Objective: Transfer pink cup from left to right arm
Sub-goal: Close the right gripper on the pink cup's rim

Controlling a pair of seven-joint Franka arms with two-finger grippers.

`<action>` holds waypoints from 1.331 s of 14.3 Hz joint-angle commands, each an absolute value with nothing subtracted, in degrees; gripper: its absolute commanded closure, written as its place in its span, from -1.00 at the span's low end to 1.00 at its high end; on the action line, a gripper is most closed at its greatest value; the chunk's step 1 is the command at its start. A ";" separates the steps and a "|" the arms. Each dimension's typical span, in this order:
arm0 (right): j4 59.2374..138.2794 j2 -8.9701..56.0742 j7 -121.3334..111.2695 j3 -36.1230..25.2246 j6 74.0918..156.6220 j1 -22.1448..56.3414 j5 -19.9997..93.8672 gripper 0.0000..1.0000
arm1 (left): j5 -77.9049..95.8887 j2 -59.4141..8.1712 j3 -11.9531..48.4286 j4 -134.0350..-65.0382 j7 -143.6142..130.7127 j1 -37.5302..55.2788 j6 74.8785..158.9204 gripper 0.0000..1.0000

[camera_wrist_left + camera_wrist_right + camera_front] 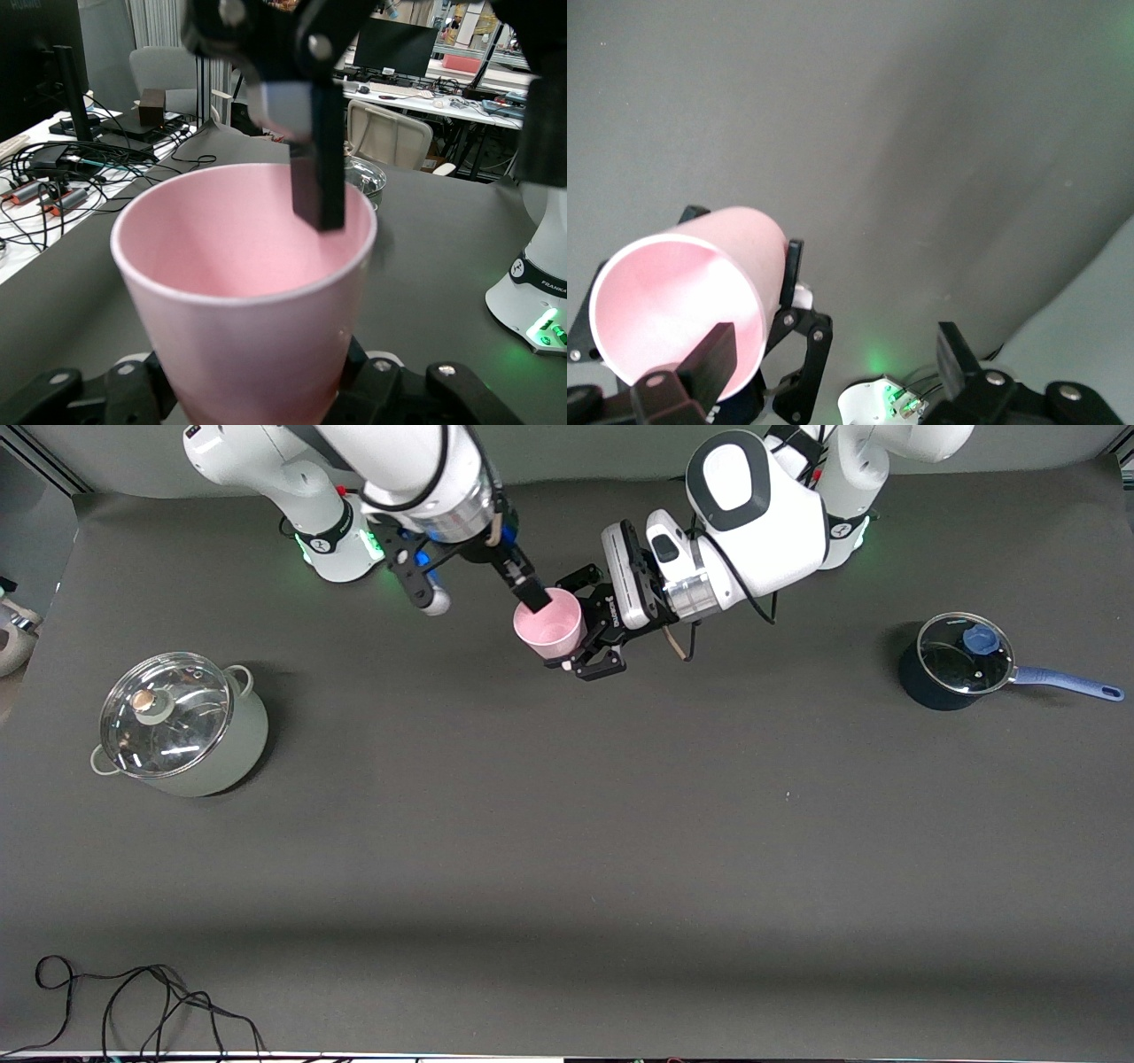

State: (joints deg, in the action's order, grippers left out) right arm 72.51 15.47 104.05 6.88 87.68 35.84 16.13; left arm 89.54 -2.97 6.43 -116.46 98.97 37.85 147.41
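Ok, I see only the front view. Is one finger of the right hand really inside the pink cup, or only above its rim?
Observer: Inside. The left wrist view shows one finger of the right hand reaching below the rim of the pink cup.
Operator: And the other finger?
Observer: In the right wrist view it stands outside the cup, well apart from the wall. The hand is open.
Operator: Does the left hand grip the cup?
Observer: Yes. The left hand is shut on the cup's lower part.
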 commanded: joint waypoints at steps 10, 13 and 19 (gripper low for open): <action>70.75 16.09 104.68 5.89 87.54 35.25 16.70 1.00 | 90.53 -2.37 6.59 -116.54 98.61 37.88 148.36 -0.07; 70.75 15.47 103.63 5.54 87.36 34.98 16.35 1.00 | 90.53 -2.37 6.59 -116.54 98.61 37.88 148.36 -0.18; 70.75 15.03 102.48 5.01 87.36 34.89 16.44 1.00 | 90.18 -2.37 6.50 -116.46 98.44 37.79 148.45 -0.69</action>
